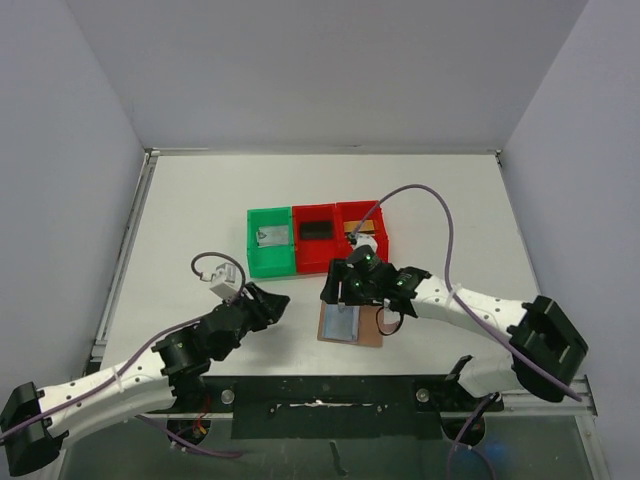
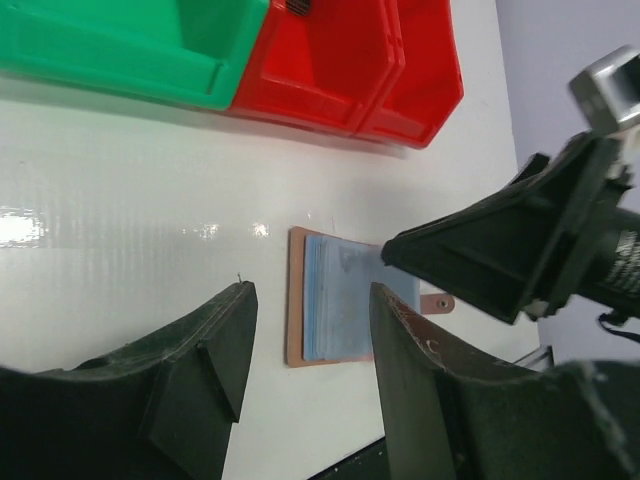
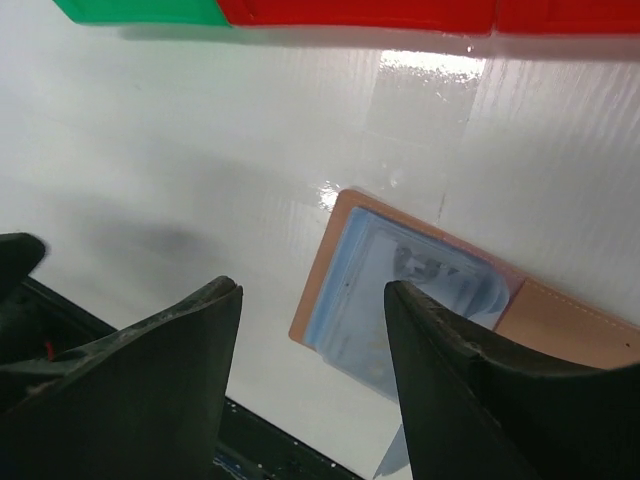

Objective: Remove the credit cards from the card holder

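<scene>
Open wallet [image 1: 350, 330] flat at near edge of table [image 1: 200, 220]; right gripper [image 3: 312, 290] over it, partly open, empty; left gripper [image 2: 312, 292] just beside it, partly open, empty. Grey card [image 1: 270, 237] in green bin [image 1: 268, 265].

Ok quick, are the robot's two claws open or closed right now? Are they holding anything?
Left gripper: open, holding nothing.
Right gripper: open, holding nothing.

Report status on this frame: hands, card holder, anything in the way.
Left hand open, empty, beside the card holder. Right hand open, empty, above it. Holder lies open, flat; silver card in green bin, black card in red bin. Nothing blocking.
</scene>
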`<state>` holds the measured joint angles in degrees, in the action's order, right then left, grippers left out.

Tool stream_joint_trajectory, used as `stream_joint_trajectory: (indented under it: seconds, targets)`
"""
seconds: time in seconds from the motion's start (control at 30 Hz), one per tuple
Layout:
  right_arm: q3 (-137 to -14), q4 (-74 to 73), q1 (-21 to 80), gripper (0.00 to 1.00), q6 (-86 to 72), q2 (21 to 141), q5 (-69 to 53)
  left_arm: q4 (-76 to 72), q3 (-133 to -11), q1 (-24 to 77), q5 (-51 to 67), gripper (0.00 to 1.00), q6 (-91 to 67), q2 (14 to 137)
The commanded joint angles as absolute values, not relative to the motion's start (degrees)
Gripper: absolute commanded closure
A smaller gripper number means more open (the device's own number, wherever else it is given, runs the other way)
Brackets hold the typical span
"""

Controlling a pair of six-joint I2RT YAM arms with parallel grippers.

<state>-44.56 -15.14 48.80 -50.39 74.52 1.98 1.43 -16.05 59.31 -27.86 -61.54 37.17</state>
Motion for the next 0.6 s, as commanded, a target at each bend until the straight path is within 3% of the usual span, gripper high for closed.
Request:
stream_joint_trajectory:
  seconds: [0.0,0.2,0.47,0.57]
  targets:
    - [-49.9,-19.5,50.1,0.4,-47.4,81.4,3.5,9.1,-15.3,58.7,-33.7,0.53,-64.8,30.4]
    - [-51.3,-26.1,50.7,0.4,-48.0,83.5,8.6,12.2,-16.1,58.5,-33.4,0.53,-64.5,28.7]
    - [-47.6,-23.4,51.0,0.39,-51.0,82.5,6.5,9.0,-18.1,58.6,-30.9,0.53,-61.6,34.3]
    - [-47.3,-22.0,51.8,0.3,-51.7,83.1,6.5,7.7,-19.1,58.4,-29.9,0.52,-60.3,37.3]
